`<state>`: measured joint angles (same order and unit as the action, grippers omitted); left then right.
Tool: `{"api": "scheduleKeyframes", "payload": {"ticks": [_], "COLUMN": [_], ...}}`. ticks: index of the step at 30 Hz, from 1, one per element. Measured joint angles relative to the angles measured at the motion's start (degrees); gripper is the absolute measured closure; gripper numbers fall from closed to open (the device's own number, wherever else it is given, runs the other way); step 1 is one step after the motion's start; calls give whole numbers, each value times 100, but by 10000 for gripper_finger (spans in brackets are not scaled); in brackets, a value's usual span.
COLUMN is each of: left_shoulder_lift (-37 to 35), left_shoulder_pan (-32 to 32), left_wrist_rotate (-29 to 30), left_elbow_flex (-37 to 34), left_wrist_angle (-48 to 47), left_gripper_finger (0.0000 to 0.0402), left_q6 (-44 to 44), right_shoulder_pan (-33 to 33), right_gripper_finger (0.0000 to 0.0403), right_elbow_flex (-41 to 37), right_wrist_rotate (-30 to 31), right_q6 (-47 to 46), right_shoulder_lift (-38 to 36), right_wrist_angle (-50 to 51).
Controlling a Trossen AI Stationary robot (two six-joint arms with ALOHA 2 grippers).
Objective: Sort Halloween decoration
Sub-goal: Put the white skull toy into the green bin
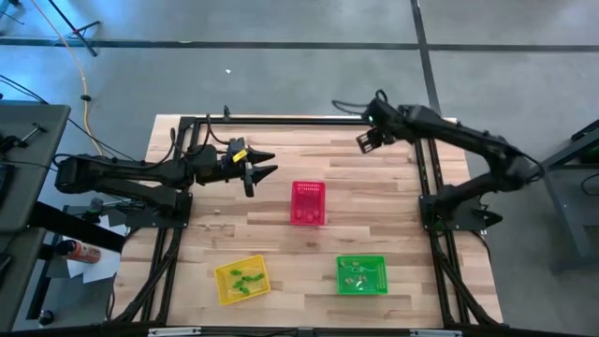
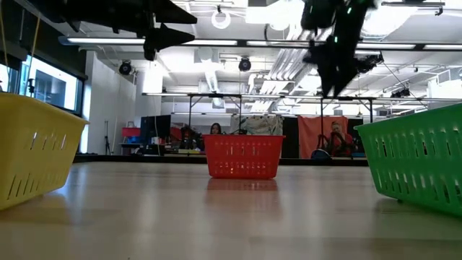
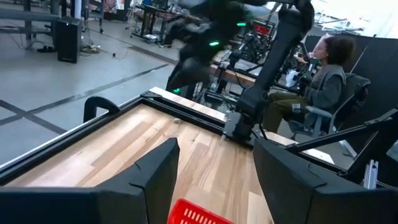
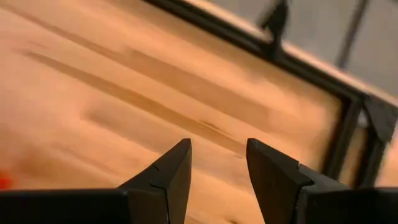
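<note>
Three mesh baskets stand on the wooden table: a red one [image 1: 309, 203] in the middle, a yellow one [image 1: 241, 279] and a green one [image 1: 361, 274] near the front edge. Small green trinkets [image 1: 243, 277] lie in the yellow basket, and small pale and orange ones [image 1: 355, 273] in the green basket. My left gripper [image 1: 267, 167] hovers open and level just left of the red basket [image 3: 193, 214], with nothing between its fingers [image 3: 214, 146]. My right gripper [image 1: 365, 140] hangs open above bare wood at the far right, slanting down [image 4: 217, 146].
A black metal frame [image 1: 281, 119] runs along the table's far edge and sides. Bare wood lies between the baskets. A person [image 3: 326, 81] sits beyond the table's right side, behind my right arm [image 3: 273, 62]. Carts and cables stand off the table at the left.
</note>
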<state>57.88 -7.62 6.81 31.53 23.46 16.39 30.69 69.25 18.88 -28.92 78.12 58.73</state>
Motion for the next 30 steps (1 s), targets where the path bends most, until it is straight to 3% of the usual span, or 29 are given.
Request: {"api": "scheduleKeyframes", "payload": {"ticks": [7, 14, 24, 30], "left_shoulder_lift": [1, 1, 3, 1], "left_shoulder_pan": [0, 0, -2, 0], "left_wrist_rotate": [0, 0, 2, 2], "left_elbow_flex": [0, 0, 0, 0], "left_wrist_angle": [-4, -2, 23, 31], "left_gripper_finger": [204, 204, 204, 204], "left_q6": [-1, -1, -3, -10], "right_shoulder_pan": [1617, 2656, 2735, 2629], "right_gripper_finger": [253, 253, 259, 319], "right_elbow_flex": [-163, -173, -105, -126], "right_wrist_rotate": [-965, -824, -383, 271], "right_q6": [452, 291, -422, -1107], "right_shoulder_lift": [1268, 2278, 2707, 2924], "right_wrist_angle": [521, 1009, 934, 796]}}
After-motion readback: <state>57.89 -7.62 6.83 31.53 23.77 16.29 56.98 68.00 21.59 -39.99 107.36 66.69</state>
